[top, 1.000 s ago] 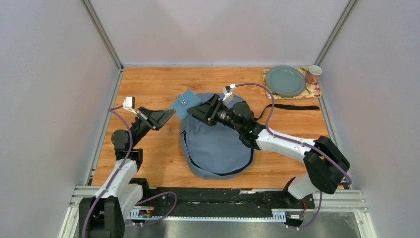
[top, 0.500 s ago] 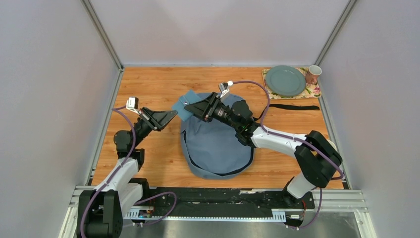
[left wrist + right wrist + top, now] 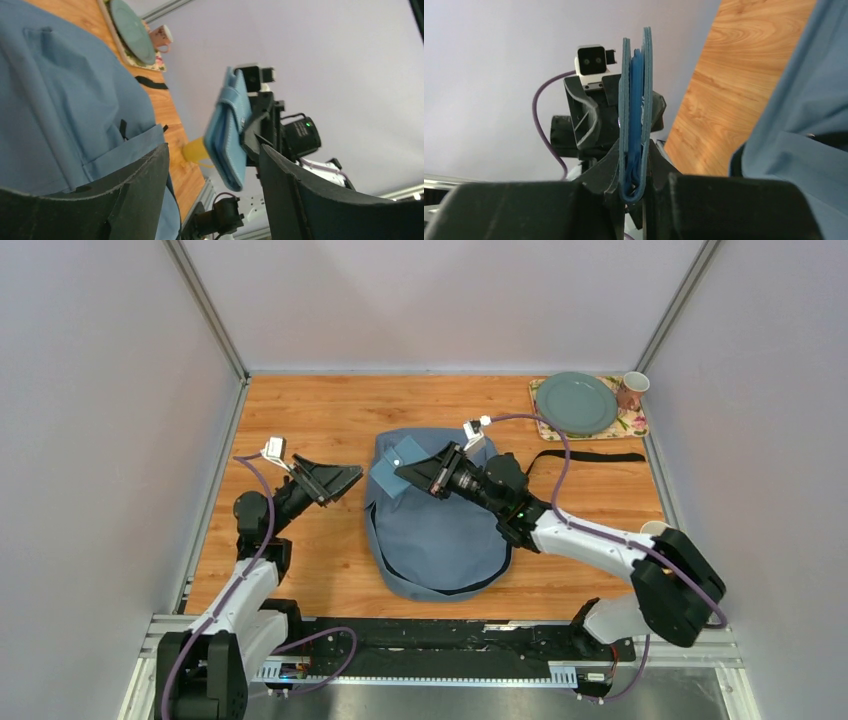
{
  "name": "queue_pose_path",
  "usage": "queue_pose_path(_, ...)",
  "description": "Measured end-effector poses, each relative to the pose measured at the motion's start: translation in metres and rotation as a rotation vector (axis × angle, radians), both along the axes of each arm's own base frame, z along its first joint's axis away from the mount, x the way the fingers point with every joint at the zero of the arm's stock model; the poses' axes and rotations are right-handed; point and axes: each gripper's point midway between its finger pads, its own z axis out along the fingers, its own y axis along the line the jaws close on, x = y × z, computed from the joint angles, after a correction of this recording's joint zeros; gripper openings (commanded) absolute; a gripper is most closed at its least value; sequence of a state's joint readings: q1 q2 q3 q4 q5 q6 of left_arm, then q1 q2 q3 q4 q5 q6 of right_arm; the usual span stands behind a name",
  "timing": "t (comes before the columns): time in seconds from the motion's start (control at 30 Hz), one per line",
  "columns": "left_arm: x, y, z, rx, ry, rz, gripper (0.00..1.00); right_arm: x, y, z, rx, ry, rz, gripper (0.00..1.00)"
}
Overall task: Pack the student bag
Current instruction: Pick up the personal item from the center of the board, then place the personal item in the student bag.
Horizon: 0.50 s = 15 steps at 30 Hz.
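Note:
The student bag (image 3: 435,535) lies flat in the middle of the table, grey-blue with a dark zip edge; it also fills the left of the left wrist view (image 3: 60,95). My right gripper (image 3: 408,473) is shut on a small blue wallet (image 3: 390,472) and holds it roughly flat above the bag's upper left part. In the right wrist view the wallet (image 3: 634,110) is seen edge-on, pinched between the fingers of that gripper (image 3: 634,150). My left gripper (image 3: 350,477) is open just left of the bag, holding nothing. Its wrist view shows the wallet (image 3: 229,132) beyond its spread fingers (image 3: 145,185).
A green plate (image 3: 576,403) on a floral mat and a pink cup (image 3: 632,390) sit at the back right corner. The bag's black strap (image 3: 590,455) trails right across the wood. A yellow object (image 3: 194,149) lies near the table's front right.
The left gripper has opened and sunk slightly. The right gripper has shut on the wallet and carried it rightward over the bag.

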<state>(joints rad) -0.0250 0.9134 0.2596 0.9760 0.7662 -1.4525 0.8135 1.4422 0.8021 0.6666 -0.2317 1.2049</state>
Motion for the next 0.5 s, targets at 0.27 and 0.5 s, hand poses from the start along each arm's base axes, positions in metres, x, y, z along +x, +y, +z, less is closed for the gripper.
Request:
queue_pose_path(0.27, 0.022, 0.004, -0.005, 0.304, -0.011, 0.079, 0.75, -0.018, -0.065, 0.009, -0.172, -0.057, -0.176, 0.00)
queue_pose_path(0.5, 0.028, -0.018, -0.016, 0.549, -0.021, 0.023, 0.75, -0.037, -0.146, 0.018, -0.286, -0.108, -0.391, 0.00)
